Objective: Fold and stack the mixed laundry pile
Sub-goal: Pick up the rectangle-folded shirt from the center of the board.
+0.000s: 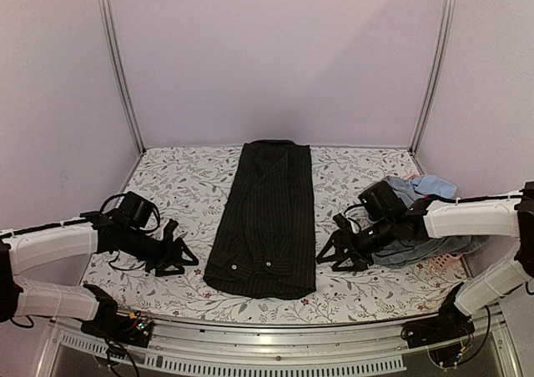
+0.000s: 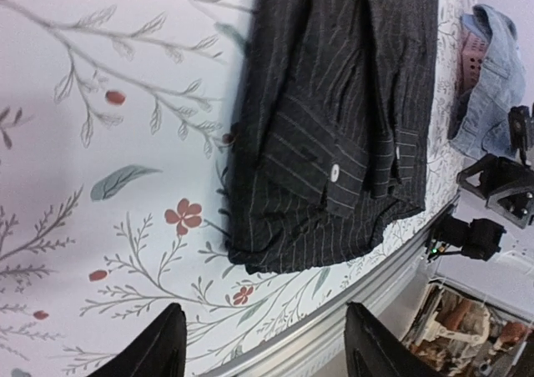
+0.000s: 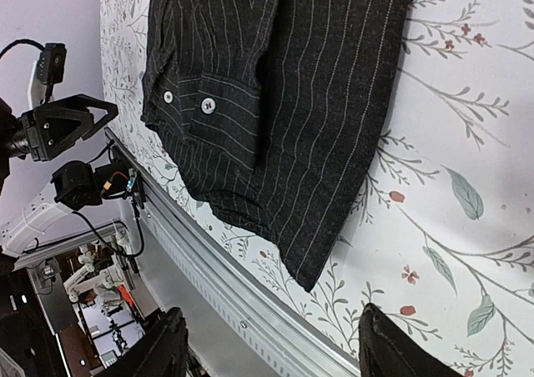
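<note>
The black pinstriped shirt (image 1: 265, 218) lies folded lengthwise into a long strip down the middle of the table. It also shows in the left wrist view (image 2: 334, 118) and the right wrist view (image 3: 275, 93). My left gripper (image 1: 173, 256) is open and empty, left of the shirt's near end. My right gripper (image 1: 335, 250) is open and empty, right of the shirt's near end. Faded light-blue denim (image 1: 417, 227) and a pale blue piece (image 1: 434, 183) lie heaped at the right behind my right arm; the denim shows in the left wrist view (image 2: 492, 77). No red garment shows.
A pink slatted basket (image 2: 474, 56) sits under the denim heap at the right edge. The floral tablecloth (image 1: 183, 185) covers the table. A metal rail (image 1: 275, 335) runs along the near edge. Walls and corner posts enclose the back and sides.
</note>
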Action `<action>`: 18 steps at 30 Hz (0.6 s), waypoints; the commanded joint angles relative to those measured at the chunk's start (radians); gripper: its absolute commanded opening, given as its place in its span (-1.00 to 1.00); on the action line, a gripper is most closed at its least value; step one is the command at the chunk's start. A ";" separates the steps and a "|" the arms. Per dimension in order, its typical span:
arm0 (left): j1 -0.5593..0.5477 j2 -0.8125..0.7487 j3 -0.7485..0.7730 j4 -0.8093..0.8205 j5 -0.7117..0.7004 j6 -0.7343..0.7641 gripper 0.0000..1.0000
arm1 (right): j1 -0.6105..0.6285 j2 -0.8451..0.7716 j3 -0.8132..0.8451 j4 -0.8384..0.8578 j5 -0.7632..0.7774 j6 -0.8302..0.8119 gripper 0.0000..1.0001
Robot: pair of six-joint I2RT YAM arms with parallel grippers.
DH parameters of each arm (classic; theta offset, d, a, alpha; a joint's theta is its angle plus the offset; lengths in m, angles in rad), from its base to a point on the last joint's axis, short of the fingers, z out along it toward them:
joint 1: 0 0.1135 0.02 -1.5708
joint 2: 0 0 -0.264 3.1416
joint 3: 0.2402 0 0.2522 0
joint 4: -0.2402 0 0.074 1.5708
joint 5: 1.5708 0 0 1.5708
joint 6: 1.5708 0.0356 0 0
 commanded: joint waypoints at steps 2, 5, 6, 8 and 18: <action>-0.027 0.026 -0.087 0.137 0.042 -0.107 0.08 | 0.020 0.107 -0.023 0.131 -0.028 0.053 0.21; -0.036 0.073 -0.096 0.180 0.045 -0.095 -0.01 | 0.035 0.164 -0.026 0.171 -0.045 0.062 0.07; -0.040 0.093 -0.099 0.195 0.048 -0.092 -0.02 | 0.041 0.176 -0.024 0.178 -0.046 0.064 0.04; -0.055 0.130 -0.105 0.236 0.056 -0.097 -0.03 | 0.052 0.208 -0.024 0.194 -0.057 0.064 -0.02; -0.121 0.301 -0.103 0.386 0.053 -0.103 -0.01 | 0.101 0.329 -0.026 0.305 -0.091 0.081 -0.30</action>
